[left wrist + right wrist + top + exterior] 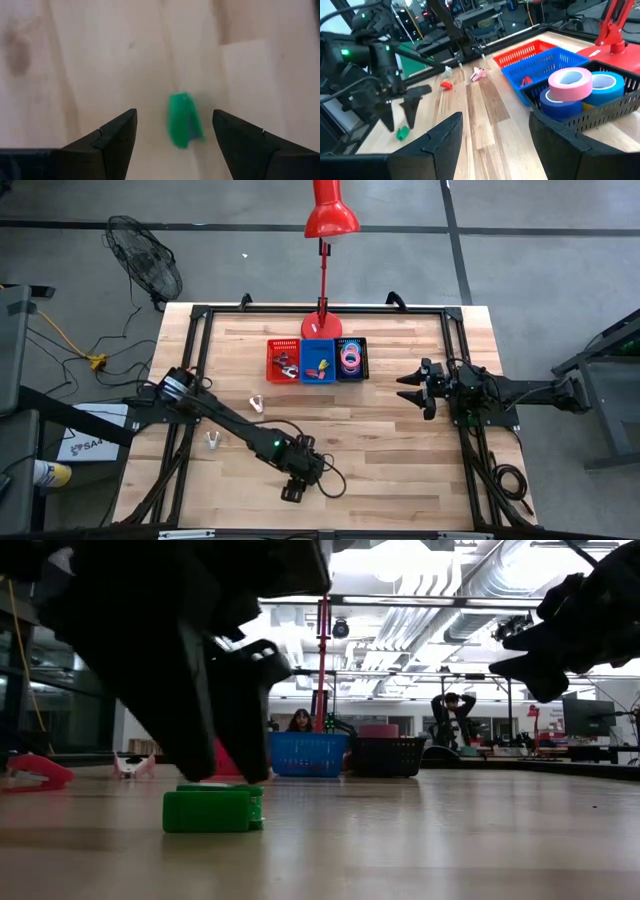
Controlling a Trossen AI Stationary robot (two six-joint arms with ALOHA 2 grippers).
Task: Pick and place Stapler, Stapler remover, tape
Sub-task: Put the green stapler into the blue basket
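bins: we count three (pixel 317 360), far from the left end effector
green stapler (pixel 183 120): one, between open left end effector (pixel 175 132) fingers
right end effector (pixel 413 388): open, empty

Bright ceiling glare, blurred green stapler (pixel 184 120)

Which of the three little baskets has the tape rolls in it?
The dark black mesh basket, the end one of the row, farthest from the red basket. It holds pink and blue tape rolls; the blue basket in the middle has none that I can see.
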